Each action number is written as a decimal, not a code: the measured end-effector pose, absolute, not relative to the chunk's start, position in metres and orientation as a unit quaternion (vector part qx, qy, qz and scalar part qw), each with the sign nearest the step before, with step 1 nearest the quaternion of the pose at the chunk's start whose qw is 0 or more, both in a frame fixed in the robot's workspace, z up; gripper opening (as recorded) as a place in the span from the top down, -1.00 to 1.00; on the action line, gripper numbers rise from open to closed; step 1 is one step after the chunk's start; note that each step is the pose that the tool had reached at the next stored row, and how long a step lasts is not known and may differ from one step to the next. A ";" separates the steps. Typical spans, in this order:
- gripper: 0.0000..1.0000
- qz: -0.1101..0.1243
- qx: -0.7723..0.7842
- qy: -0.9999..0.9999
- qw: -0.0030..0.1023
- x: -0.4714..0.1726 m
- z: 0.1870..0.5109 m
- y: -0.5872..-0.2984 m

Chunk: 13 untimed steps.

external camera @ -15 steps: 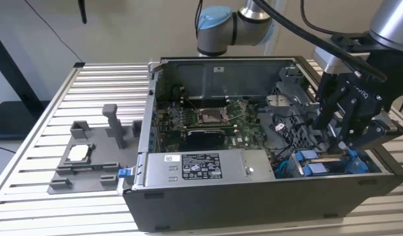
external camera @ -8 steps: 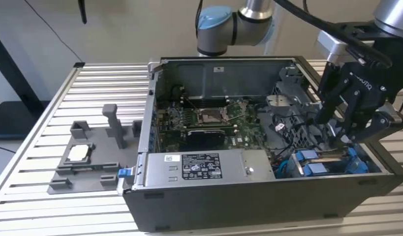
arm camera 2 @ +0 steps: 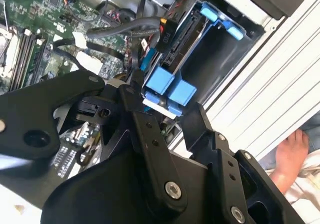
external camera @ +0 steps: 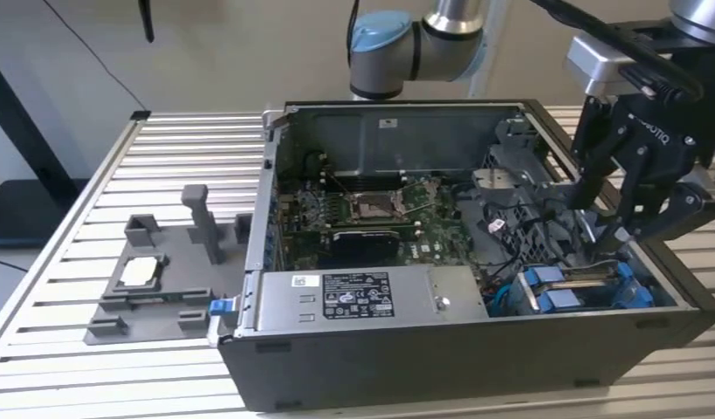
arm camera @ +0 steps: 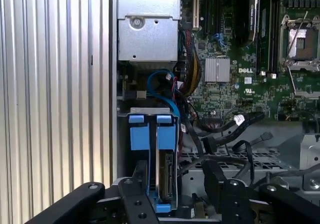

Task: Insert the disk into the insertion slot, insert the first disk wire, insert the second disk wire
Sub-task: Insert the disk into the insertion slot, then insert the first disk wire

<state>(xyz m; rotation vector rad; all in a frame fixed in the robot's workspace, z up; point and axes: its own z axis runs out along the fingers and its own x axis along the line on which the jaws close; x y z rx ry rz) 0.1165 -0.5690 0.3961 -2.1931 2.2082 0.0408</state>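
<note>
Seating the disk (external camera: pixel 580 281) in the insertion slot (arm camera 2: pixel 215 59) is, as I judge it, the step in hand. In the lower right of the exterior view its blue carrier sits inside the cage at the corner of the computer case (external camera: pixel 450 358), and the gripper (external camera: pixel 608 229) hangs directly over it. The jaws are apart. In both wrist views one of the fingers (arm camera 2: pixel 145 129) stands on each side of the carrier's blue tabs (arm camera 2: pixel 170 87), but I cannot tell whether a pad touches the plastic. No wire is held.

To do this well I would keep the wrist square to the cage walls and push along the slot's own line. I would bear on the carrier frame rather than on the drive's connector edge. The black cables (arm camera: pixel 220 129) lie just beside the cage mouth and could get trapped under a finger.

The first wrist view looks along the carrier. It shows the disk's edge between the blue rails, with a blue cable (arm camera: pixel 160 77) and the power-supply box (arm camera: pixel 148 22) beyond. The second wrist view comes in at a slant, so it shows the cage's depth and a person's hand (arm camera 2: pixel 295 151) past the table (external camera: pixel 194 140). The exterior view tells me how high the gripper stands over the case.
</note>
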 end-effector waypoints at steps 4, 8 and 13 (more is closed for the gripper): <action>-0.17 0.004 -0.708 0.706 0.025 0.119 0.396 -0.569; -0.17 0.003 -0.712 0.702 0.025 0.131 0.396 -0.569; -0.17 0.003 -0.714 0.700 0.025 0.148 0.394 -0.569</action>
